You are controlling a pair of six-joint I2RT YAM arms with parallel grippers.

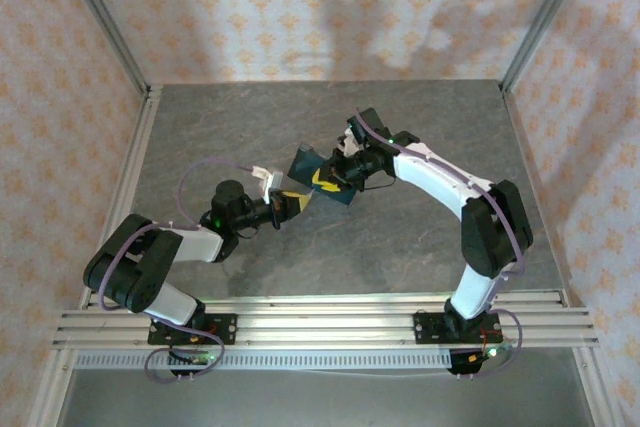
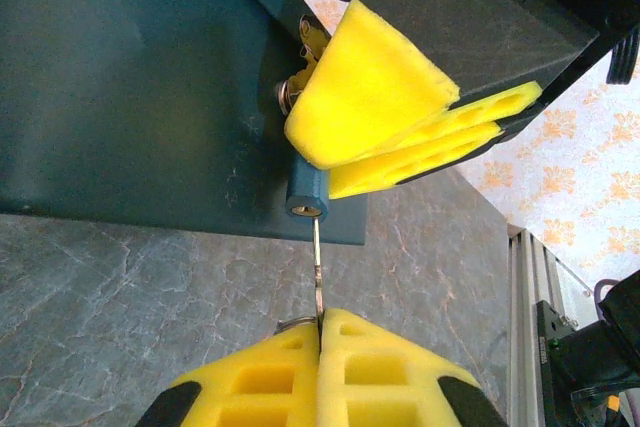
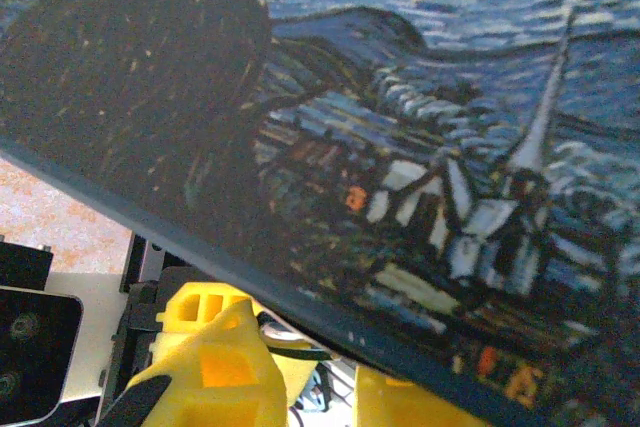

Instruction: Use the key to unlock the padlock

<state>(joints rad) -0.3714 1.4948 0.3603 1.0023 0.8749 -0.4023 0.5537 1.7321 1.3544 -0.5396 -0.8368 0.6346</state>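
Yellow foam pads on the left gripper [image 2: 320, 332] are pinched tight on the key [image 2: 317, 272]. Its thin metal blade runs straight up from the pads to a little teal barrel [image 2: 307, 194] on the lower edge of the padlock [image 2: 130, 77]. So the lock sits dead ahead of the left fingers, with the key's long axis lined up on the barrel. The right gripper [image 2: 335, 147] is clamped on the padlock's edge just beside that barrel, over the grey table [image 2: 120, 307]. Can't tell how deep the blade sits. My guess is a twist about the blade's axis comes next.
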